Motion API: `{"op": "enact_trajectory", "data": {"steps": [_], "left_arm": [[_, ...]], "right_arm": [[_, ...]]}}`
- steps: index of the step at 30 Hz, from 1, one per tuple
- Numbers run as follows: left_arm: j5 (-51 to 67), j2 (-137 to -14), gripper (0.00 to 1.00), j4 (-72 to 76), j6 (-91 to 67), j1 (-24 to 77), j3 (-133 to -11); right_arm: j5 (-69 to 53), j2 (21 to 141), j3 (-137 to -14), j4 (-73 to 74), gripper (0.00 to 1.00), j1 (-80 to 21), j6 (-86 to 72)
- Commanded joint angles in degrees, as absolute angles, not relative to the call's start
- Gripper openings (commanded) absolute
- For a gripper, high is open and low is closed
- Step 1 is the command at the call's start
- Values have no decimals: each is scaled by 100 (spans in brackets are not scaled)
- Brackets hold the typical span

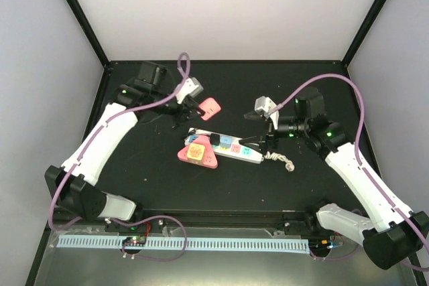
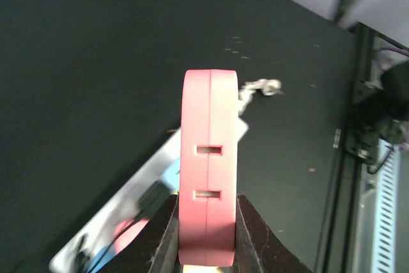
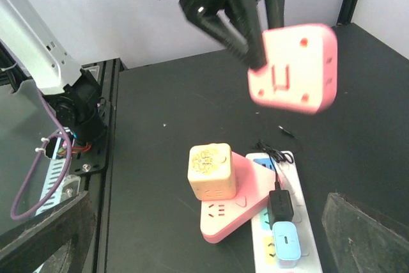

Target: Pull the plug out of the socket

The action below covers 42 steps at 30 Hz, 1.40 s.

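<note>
Two arms reach over the black table (image 1: pixel 134 185), and between them the white power strip (image 1: pixel 241 151) lies slanted mid-table, its cord coiled at the right end. Left gripper (image 2: pixel 206 247) is clamped on a flat pink plug (image 3: pixel 294 68), up in the air, clear of the strip. Right gripper (image 1: pixel 261 137) gapes wide by the strip's right end, holding nothing. A pink triangular adapter (image 1: pixel 201 157) sits against the strip, yellow cube (image 3: pixel 211 169) on top. A black charger (image 3: pixel 280 206) and a blue plug (image 3: pixel 285 242) sit in the strip.

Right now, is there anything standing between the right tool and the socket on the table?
Nothing visible does. The right tool hangs open above the socket near its cord end, only air between. The black charger and blue plug sit farther along it; the left tool holds the pink plug clear, higher up.
</note>
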State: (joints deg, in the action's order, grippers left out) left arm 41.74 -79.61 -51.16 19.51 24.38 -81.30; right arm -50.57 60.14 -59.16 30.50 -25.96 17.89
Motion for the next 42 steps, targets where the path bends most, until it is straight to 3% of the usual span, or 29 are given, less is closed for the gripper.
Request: {"op": "enact_trajectory", "data": {"steps": [1, 12, 18, 28, 42], "left_arm": [[4067, -8014, 1, -5310, 2049, 1608, -8188], [3881, -9002, 2, -5229, 2688, -796, -7632], [3658, -10012, 2, -5234, 2933, -1626, -7874], [3450, -11289, 4, -5139, 2816, -2282, -8504], [3524, -11797, 12, -5295, 2833, -2302, -8781]], "right_arm": [[-4939, 5923, -5885, 3178, 100, -2579, 1931], [-4943, 6018, -5722, 3023, 100, -2584, 1916], [-4955, 6075, -5679, 2997, 100, -2584, 1916], [-4978, 6204, -5712, 3005, 100, -2584, 1897], [-4992, 6214, -5696, 3006, 100, -2584, 1898]]}}
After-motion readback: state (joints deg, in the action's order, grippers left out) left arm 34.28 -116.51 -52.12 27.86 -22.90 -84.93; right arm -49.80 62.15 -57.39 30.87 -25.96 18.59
